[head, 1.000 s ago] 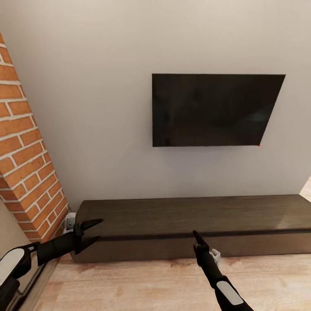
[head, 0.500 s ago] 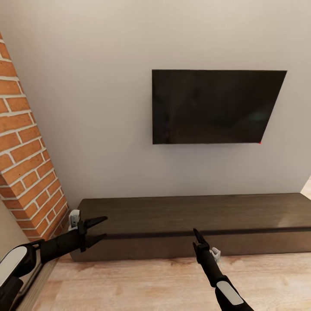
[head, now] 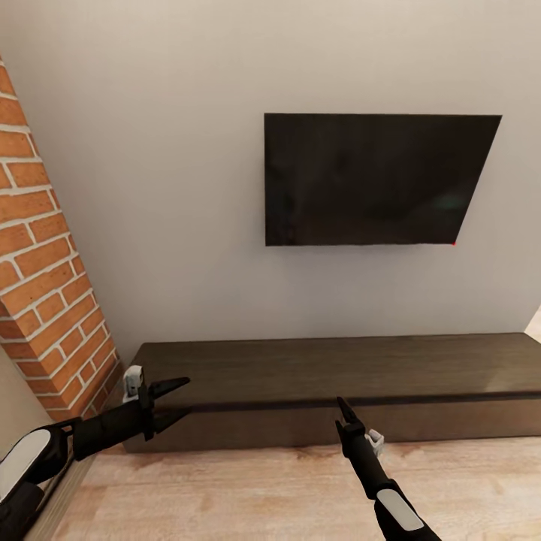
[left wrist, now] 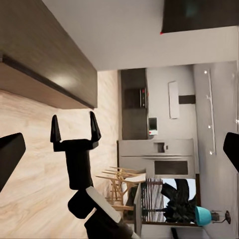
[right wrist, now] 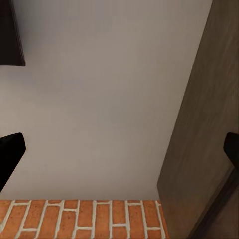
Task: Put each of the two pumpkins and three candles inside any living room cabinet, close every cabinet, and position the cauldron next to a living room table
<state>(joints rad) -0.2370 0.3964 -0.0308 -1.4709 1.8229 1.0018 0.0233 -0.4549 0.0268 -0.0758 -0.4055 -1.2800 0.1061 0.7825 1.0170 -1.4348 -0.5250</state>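
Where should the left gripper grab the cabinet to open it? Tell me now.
Probably the dark groove below the top of the cabinet, approached from the front: its face is flat and plain, and that recess is the only edge a finger of the open left gripper could hook.

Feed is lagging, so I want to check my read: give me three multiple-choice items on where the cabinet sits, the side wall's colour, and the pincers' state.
1. The cabinet stands:
A. below the wall screen
B. behind the robot
C. on a table

2. The wall at the left is:
A. green tile
B. red-orange brick
C. glass

3. The left pincer and right pincer are:
A. each holding a pumpkin
B. open and empty
C. gripping a drawer

Answers: 1 A, the screen hangs above it. 2 B, bricks with pale joints. 3 B, fingers apart, nothing between.
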